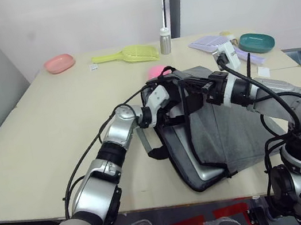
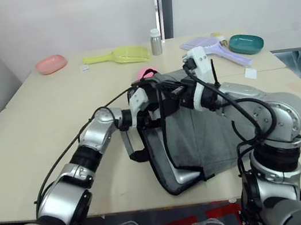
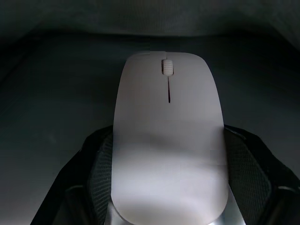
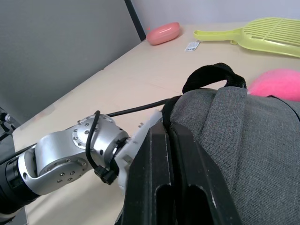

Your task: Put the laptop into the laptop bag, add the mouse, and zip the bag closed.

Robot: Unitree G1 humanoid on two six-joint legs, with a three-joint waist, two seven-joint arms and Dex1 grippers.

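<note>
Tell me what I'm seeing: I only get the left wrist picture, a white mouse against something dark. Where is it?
Observer: The mouse is held in the left claw, which reaches into the open mouth of a grey laptop bag lying on the table.
Operator: Is the laptop in there yet?
Observer: Yes. A silver corner of the laptop peeks from the bag's open near end.
Operator: What keeps the bag open?
Observer: The right claw is shut on the bag's top flap at its rim, lifting it like a tent.
Operator: Anything else close by?
Observer: A pink fluffy ball lies just behind the bag.
</note>
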